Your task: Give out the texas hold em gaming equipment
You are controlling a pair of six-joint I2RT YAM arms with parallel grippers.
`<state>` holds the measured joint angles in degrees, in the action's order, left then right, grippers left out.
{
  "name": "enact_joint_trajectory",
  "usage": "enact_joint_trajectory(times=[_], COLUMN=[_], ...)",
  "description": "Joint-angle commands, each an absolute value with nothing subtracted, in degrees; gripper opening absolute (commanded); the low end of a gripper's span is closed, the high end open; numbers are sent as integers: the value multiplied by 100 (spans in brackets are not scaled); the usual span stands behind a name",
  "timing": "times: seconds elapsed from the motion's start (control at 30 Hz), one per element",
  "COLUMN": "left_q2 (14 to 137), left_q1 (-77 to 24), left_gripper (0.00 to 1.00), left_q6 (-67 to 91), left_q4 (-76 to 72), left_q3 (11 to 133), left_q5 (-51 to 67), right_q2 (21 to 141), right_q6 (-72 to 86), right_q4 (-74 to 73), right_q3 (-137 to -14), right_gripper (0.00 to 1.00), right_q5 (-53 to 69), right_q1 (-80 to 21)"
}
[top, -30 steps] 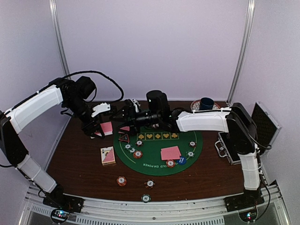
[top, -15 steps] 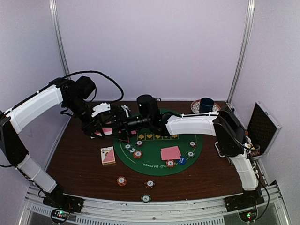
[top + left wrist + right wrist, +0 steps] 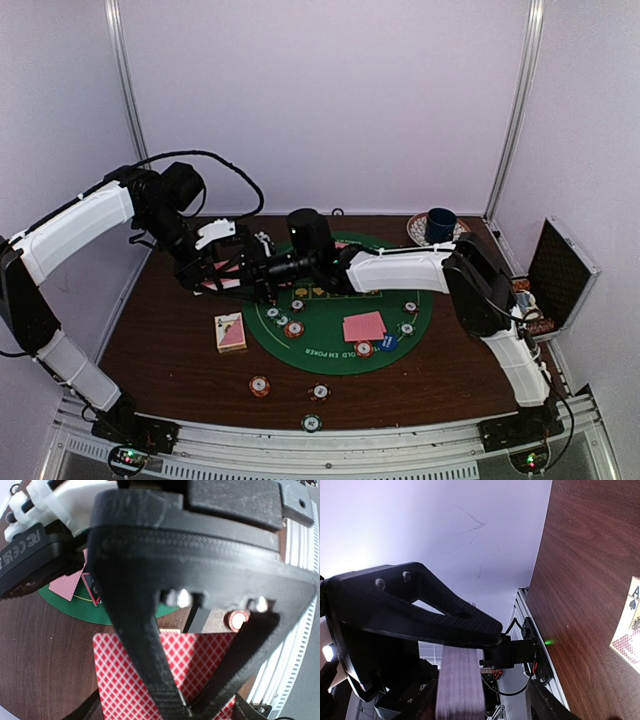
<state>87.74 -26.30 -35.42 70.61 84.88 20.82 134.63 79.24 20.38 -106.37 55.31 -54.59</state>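
Note:
My left gripper [image 3: 187, 711] is shut on pink-backed playing cards [image 3: 125, 675], held above the brown table at the left of the green mat [image 3: 330, 345]. My right gripper [image 3: 260, 270] reaches across the mat right up to the left gripper [image 3: 220, 272]. Its jaws stand apart in the right wrist view, with the pale edge of the cards [image 3: 460, 685] under the upper finger [image 3: 445, 622]. The red-black triangle marker [image 3: 92, 587] lies on the mat's edge. More pink cards [image 3: 364, 326], a blue disc [image 3: 388, 343] and striped chips [image 3: 294, 328] lie on the mat.
A card box [image 3: 230, 332] lies left of the mat. Three chips [image 3: 259, 385] sit near the front edge. The dark blue cup [image 3: 440, 222] stands at the back right, and the open metal-edged case [image 3: 560, 268] lies at the right edge.
The right arm has stretched further left across the mat to the left gripper, and its jaws have narrowed. The left gripper has kept its grip and place.

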Motion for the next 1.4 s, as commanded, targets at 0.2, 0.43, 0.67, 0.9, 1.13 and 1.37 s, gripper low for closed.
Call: enact_joint_trajectory(times=[0.2,0.43,0.67,0.9,1.13,1.37], left_q2=[8696,8716,8725,8735,8714,8719], left_q1=[-2619,-2619,-2619,-2619,-2619,-2619], left_gripper=[0,0,0,0,0,0], left_q6=[-3559,-3559,-3584,-3595,-3611,-3616], left_q4=[7017,7025,7027,7025,7018,7026], left_q3=[8692,8666,8608,8561,8511,8473], left_q5=[2208,2215,2180,2132,2051,1946], right_q2=[13194,12948,12643,12404,12344,12184], right_q6=[7812,7742,7720,7806,7961,8125], right_q4=[2260,2296,2306,2426,2582,2773], right_q3=[-9950,-9751,-9645,-9509,-9480,-9286], right_gripper=[53,44,36,25,12,0], right_q5=[5616,5695,5761,5774,5838,5828], right_q1=[-5232,-5125,-5057,-4975,-4966,-4889])
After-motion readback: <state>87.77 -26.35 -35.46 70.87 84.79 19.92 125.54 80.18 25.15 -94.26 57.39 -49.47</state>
